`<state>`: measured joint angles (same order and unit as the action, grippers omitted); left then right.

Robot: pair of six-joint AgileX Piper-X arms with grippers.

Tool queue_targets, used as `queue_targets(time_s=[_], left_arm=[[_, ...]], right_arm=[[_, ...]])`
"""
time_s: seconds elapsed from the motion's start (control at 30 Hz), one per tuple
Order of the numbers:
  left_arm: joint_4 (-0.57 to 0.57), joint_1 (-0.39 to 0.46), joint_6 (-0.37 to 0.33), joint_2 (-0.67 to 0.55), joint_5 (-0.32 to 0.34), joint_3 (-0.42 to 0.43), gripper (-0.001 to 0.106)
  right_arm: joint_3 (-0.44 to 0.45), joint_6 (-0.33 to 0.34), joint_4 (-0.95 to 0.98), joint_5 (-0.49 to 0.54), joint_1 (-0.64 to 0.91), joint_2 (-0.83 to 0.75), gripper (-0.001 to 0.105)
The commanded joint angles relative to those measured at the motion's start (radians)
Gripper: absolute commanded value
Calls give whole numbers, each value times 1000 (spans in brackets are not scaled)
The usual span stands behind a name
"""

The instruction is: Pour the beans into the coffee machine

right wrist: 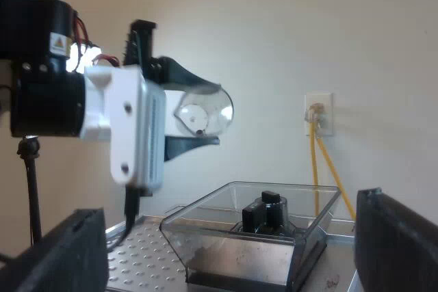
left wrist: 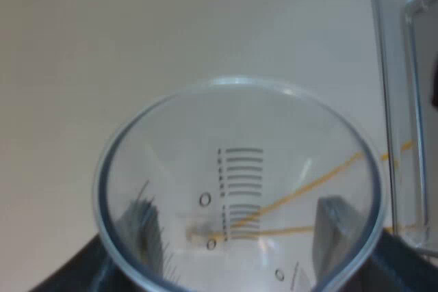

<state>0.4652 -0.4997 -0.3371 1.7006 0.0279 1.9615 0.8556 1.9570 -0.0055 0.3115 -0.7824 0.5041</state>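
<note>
Backdrop: pale plain wall behind the machine, with a wall outlet (right wrist: 318,114) and two yellow cables (right wrist: 328,162) hanging from it.
Task's thing: measuring glass (left wrist: 239,169), clear with printed scale marks, pinched across its body between the two black fingers of your left gripper (right wrist: 209,114).
Attitude: the glass is tipped onto its side, long axis about level, held in the air above the bean hopper (right wrist: 205,227).
Contents: you see no beans in the glass, only a faint brown smear near its base. You cannot tell whether beans lie in the hopper.
Hopper: clear-walled and open, with a black knob (right wrist: 267,210) at its middle, seated on the espresso machine's perforated top (right wrist: 147,251).
Key relation: the hopper's opening lies below the glass's mouth. From the left wrist, the hopper's clear wall stands just beside the glass's rim, so you have little margin there.
Right gripper (right wrist: 229,203): fingers spread wide, holding nothing, level with the hopper and well apart from the glass.
Nearer arm: the left, since it carries the glass.
Judgement: the pour looks finished or nearly so. Righting the glass calls for keeping its rim off the hopper's wall.
</note>
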Motion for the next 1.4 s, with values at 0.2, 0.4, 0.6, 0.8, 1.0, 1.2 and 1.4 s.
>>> queue_targets(time_s=[0.2,0.4,0.6,0.8,1.0,1.2,1.4], left_arm=[[-9,-3,-626,-80,-28,11,12],[159,-3,-834,-145,-40,11,12],[340,0,-949,-207,-43,11,12],[458,0,-1030,-270,-43,-17,12],[453,0,-1054,-406,-46,-185,12],[370,0,-1104,-587,-46,-422,12],[337,0,-1178,-777,-46,-637,12]], right_arm=[[11,14,-17,-63,-2,-8,78],[11,14,13,-205,-2,-8,78],[18,-22,99,-304,-2,-8,78],[18,-54,131,-338,-2,-8,78],[18,-54,197,-404,-2,-8,78],[18,-54,304,-454,-2,-8,78],[18,-54,396,-475,-2,-8,78]])
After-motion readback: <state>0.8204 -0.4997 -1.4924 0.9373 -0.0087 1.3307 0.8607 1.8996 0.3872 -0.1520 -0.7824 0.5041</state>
